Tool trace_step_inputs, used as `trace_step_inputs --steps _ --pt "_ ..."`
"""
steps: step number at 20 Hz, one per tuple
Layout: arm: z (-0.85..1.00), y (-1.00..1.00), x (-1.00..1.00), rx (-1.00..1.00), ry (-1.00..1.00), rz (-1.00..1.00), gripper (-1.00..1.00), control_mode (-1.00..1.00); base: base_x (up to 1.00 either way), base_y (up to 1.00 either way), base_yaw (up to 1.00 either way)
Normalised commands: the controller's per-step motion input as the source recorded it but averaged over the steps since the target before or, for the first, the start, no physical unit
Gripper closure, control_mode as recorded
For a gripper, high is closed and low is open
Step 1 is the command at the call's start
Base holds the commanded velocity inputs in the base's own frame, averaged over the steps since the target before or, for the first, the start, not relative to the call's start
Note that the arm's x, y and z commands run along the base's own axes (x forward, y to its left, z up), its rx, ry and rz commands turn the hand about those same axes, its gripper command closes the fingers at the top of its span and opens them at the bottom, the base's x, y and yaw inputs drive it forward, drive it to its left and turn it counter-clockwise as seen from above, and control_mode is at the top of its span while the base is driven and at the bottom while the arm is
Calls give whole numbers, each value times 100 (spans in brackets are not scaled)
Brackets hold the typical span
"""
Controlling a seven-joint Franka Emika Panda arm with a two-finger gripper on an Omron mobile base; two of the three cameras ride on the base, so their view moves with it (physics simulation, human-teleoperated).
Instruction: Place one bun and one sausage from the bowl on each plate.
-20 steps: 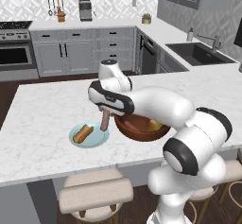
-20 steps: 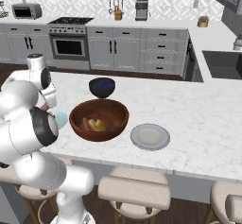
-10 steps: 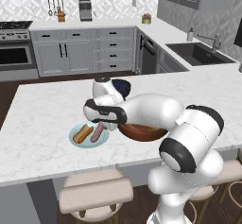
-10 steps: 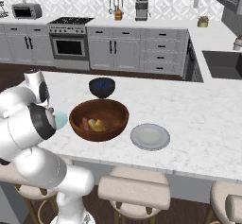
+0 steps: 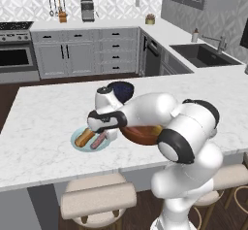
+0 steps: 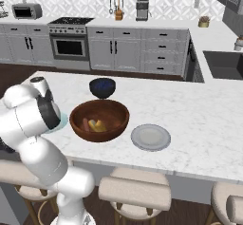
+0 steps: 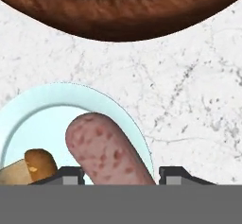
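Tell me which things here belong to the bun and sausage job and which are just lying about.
Job: wooden bowl, light blue plate with bun and sausage, grey plate, gripper.
Lying about: dark blue bowl, stools.

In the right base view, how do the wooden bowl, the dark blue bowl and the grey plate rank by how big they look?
1. The wooden bowl, clearly widest.
2. The grey plate, narrower than the wooden bowl.
3. The dark blue bowl, smallest; it sits farther from the camera, which shrinks it somewhat, but the gap looks real.
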Motion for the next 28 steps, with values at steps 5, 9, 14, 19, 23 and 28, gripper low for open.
trace_step_inputs --steps 5,9,14,19,23,28 --pt "-36 16 20 0 3 -12 100 -100 0 0 0" --pt "-27 28 17 0 1 -10 -100 -100 0 0 0" --pt "-1 10 37 0 0 -11 -100 -100 0 0 0" --pt "4 0 11 0 0 -11 -100 -100 0 0 0" --pt "44 -1 -38 0 -2 -10 -100 -100 0 0 0" --pt "100 -59 -82 4 -6 -2 -100 -100 0 0 0"
